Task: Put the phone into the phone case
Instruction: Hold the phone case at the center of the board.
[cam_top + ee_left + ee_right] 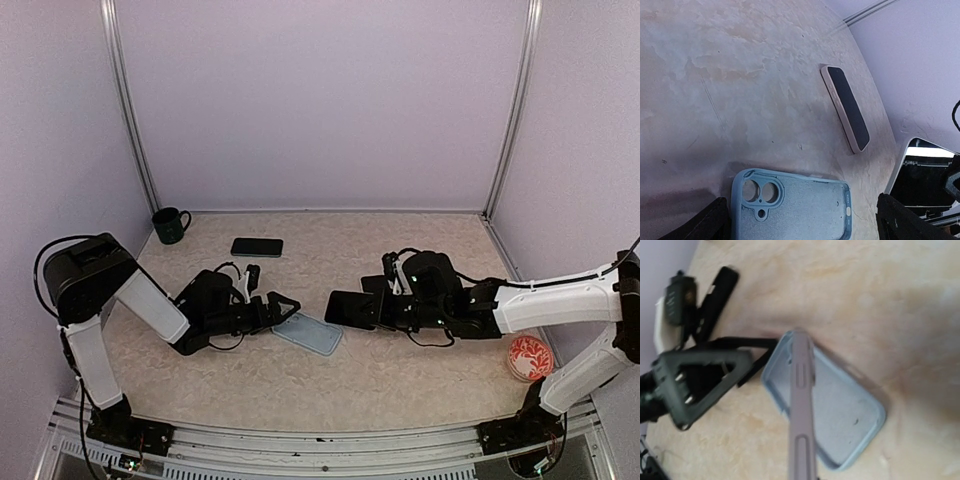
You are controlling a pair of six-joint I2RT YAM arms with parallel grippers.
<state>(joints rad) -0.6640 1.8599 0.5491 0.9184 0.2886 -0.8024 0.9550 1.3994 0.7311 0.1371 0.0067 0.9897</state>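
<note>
We note right gripper point(352, 309) clamping phone point(801, 405) edge-on, raised just short of case point(310, 334). Left gripper point(284, 314) spread wide, fingers straddling case's camera end, we judge to steady it for insertion.

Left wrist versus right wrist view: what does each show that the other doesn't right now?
Only the left wrist view shows the second phone lying flat on the table, and the case's camera cutouts. Only the right wrist view shows the held phone edge-on, its tip over the case's end, and the open left gripper at that end. Both show the blue phone case, lying open side up.
</note>
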